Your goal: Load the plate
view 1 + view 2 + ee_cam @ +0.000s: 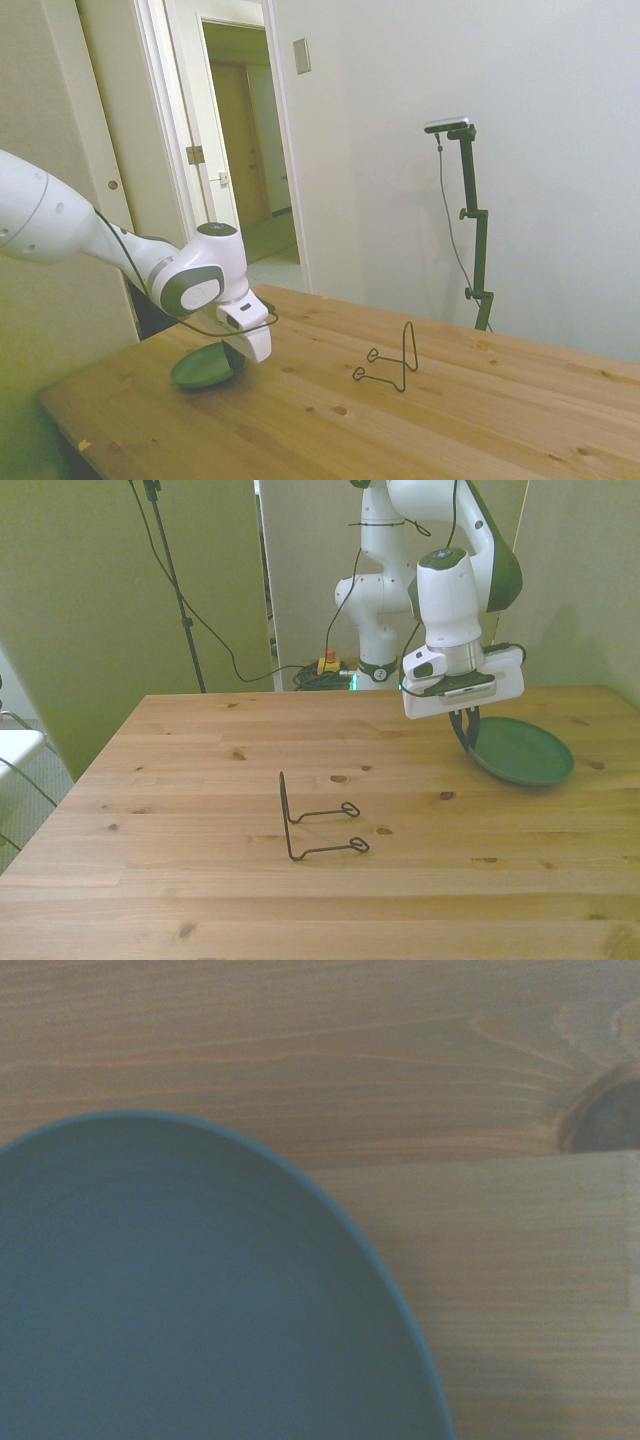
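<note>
Resting tilted on the wooden table (pixel 200 880), the plate (pixel 525 755) is being pinched at its rim by the gripper (pixel 467 738); fingertips hidden.

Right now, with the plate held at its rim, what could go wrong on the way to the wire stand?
1. The hand pinches only the plate's edge, which is tilted up; the plate may slip or swing.
2. The plate's far side still seems near the table; it could drag.
3. The stand is thin wire and looks light; a bump might push it.
</note>
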### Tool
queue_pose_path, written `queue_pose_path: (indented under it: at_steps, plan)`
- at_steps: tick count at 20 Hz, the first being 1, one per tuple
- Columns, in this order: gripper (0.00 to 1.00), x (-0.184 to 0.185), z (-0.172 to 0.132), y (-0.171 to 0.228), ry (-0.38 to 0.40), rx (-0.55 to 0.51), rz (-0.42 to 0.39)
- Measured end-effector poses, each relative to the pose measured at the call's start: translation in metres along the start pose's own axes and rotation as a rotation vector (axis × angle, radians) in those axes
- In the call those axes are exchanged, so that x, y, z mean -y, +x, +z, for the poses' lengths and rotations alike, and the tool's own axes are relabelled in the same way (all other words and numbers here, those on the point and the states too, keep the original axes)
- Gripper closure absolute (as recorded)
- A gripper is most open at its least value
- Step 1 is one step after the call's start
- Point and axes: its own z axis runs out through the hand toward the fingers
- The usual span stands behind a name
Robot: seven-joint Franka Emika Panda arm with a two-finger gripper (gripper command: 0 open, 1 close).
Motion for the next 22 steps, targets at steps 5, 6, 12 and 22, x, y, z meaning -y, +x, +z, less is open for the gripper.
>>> queue_pose_path:
  at_steps: [5,6,12,22]
  plan:
    - [1.0,-0.015,-0.052,0.0,-0.011,-0.025,-0.016]
    - [1.0,-0.019,-0.062,0.0,-0.018,-0.032,-0.021]
    - [1.0,-0.041,-0.125,0.025,-0.109,-0.12,-0.019]
    - [1.0,-0.05,-0.203,0.11,-0.28,-0.263,0.032]
